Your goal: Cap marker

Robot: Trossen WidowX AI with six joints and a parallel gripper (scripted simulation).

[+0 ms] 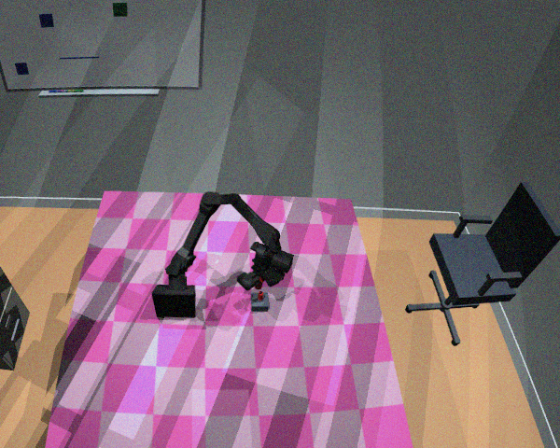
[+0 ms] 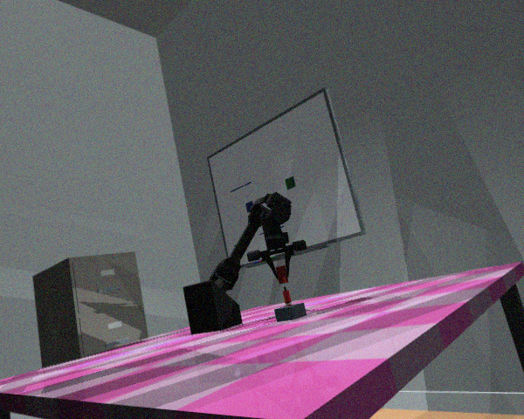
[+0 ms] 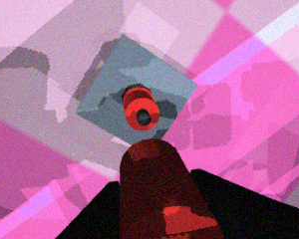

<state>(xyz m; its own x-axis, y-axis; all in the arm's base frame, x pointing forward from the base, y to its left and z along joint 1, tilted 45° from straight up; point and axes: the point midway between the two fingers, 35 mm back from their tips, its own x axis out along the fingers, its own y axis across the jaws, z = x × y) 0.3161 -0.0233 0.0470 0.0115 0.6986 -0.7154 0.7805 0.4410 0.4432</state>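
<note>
The red cap (image 1: 259, 284) (image 2: 282, 274) (image 3: 164, 184) is held between the fingers, off the table. My gripper (image 2: 282, 276) is shut on it; in the wrist view the dark fingers stand on both sides of the cap. The red marker (image 1: 260, 295) (image 2: 286, 295) (image 3: 140, 107) stands upright in the grey-blue holder block (image 1: 259, 307) (image 2: 291, 312) (image 3: 110, 90), its dark tip facing up and bare. In the exterior view the cap hangs a little above the marker, with a small gap. In the wrist view the cap is about lined up over the marker.
The table (image 1: 227, 434) (image 2: 334, 379) has a pink checked top with patches of shadow. The arm's black base (image 1: 174, 302) (image 2: 208, 311) stands left of the holder block. An office chair (image 1: 469, 265), a cabinet (image 2: 104, 306) and a whiteboard (image 1: 126, 43) (image 2: 276, 148) are beyond the table.
</note>
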